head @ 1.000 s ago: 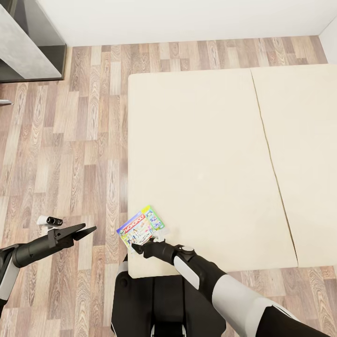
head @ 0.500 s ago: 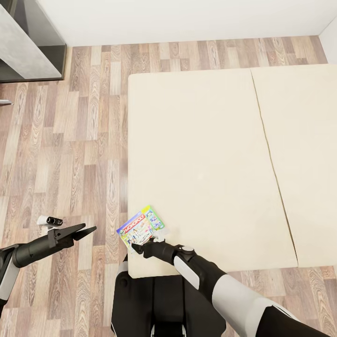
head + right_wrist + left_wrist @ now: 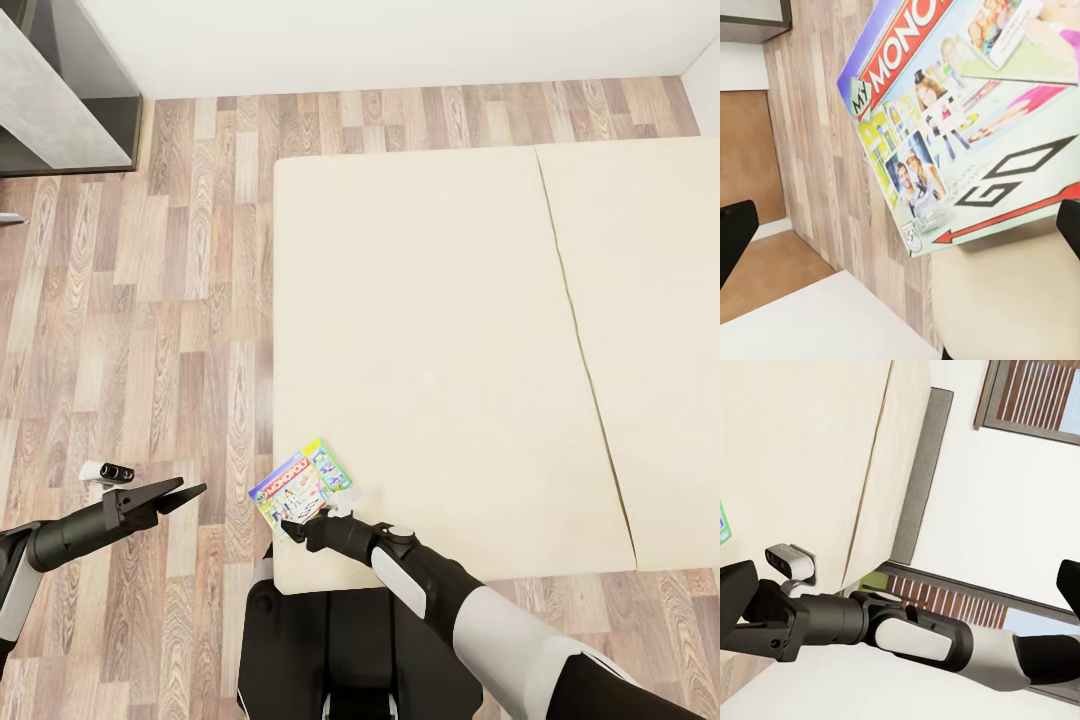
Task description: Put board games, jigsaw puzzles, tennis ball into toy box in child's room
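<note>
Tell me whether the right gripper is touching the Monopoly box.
Cannot tell. In the right wrist view the jaws stand wide open, the Monopoly box lying between and beyond them. In the head view the right gripper overlaps the box edge, so no gap or contact shows plainly.

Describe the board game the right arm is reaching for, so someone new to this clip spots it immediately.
Start at the wide beige bed on the wood-plank floor. At its near left corner, just ahead of the right gripper, lies the Monopoly box, overhanging the mattress edge. It is the sole colourful printed item there, with a red banner.
</note>
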You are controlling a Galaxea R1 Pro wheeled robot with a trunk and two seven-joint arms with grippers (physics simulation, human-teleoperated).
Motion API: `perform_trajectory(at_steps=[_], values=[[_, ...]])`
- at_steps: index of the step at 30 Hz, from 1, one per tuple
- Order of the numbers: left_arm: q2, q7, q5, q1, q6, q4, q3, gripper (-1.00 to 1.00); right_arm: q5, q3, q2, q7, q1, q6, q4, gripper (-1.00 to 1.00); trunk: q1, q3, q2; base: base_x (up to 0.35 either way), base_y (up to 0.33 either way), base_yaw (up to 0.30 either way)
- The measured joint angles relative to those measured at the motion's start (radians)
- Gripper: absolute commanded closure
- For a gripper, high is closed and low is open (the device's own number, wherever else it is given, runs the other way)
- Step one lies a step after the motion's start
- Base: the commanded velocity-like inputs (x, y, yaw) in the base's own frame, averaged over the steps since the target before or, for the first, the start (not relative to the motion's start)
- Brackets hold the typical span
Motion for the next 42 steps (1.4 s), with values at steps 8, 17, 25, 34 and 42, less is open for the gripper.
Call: perform_trajectory(at_steps=[8,17,25,34,42], values=[[0.0,-0.001,0.0,0.0,0.0,0.0,0.0,-1.0,0.0,0.0,0.0,0.0,0.0,0.0,0.0,-1.0,0.0,0.0,0.0,0.0,0.0,0.0],[0.0,-0.001,0.0,0.0,0.0,0.0,0.0,-1.0,0.0,0.0,0.0,-0.001,0.0,0.0,0.005,-1.0,0.0,0.0,0.0,0.0,0.0,0.0],[0.0,-0.001,0.0,0.0,0.0,0.0,0.0,-1.0,0.0,0.0,0.0,-0.001,0.0,0.0,0.01,-1.0,0.0,0.0,0.0,0.0,0.0,0.0],[0.0,-0.001,0.0,0.0,0.0,0.0,0.0,-1.0,0.0,0.0,0.0,-0.002,0.0,-0.001,0.011,-1.0,0.0,0.0,0.0,0.0,0.0,0.0],[0.0,-0.001,0.0,0.0,0.0,0.0,0.0,-1.0,0.02,0.002,0.0,-0.002,0.0,-0.022,0.009,-1.0,0.0,0.0,0.0,0.0,0.0,0.0]])
